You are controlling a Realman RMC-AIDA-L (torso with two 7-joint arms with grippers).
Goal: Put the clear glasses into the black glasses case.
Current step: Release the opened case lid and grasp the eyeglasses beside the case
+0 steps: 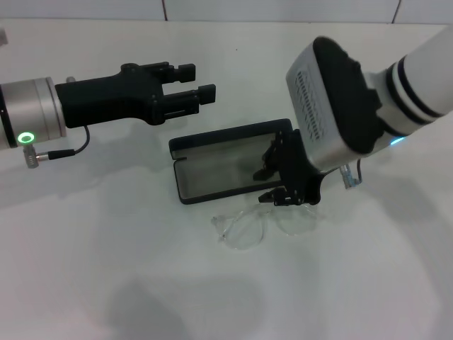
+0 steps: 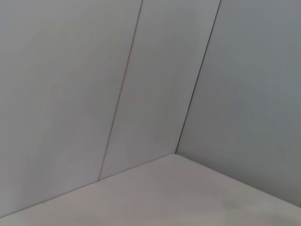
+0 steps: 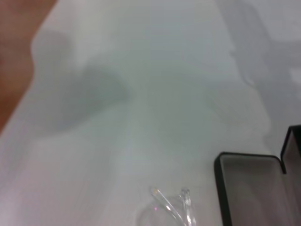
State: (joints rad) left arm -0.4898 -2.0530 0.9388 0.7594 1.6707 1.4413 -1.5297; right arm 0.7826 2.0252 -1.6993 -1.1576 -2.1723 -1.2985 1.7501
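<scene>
Looked transparent, colourless, glossy plastic: clear glasses (image 1: 258, 225), at 6 o'clock from black glasses case (image 1: 226, 164). Appeared matt black outside, with smooth dull grey lining inside. Seemed smooth, matt white: table (image 1: 106, 269). Looked matt black plastic: left gripper (image 1: 198, 85). Showed brushed silver metal behind it: wrist collar (image 1: 32, 113).

A white table (image 1: 106, 269) meets a panelled wall (image 2: 70, 94).

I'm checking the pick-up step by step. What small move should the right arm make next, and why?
Probably lower the right tool a little onto the clear glasses. They lie on the table just in front of the open black case, outside it, with the tool poised above their right end. The left tool hovers apart.
</scene>
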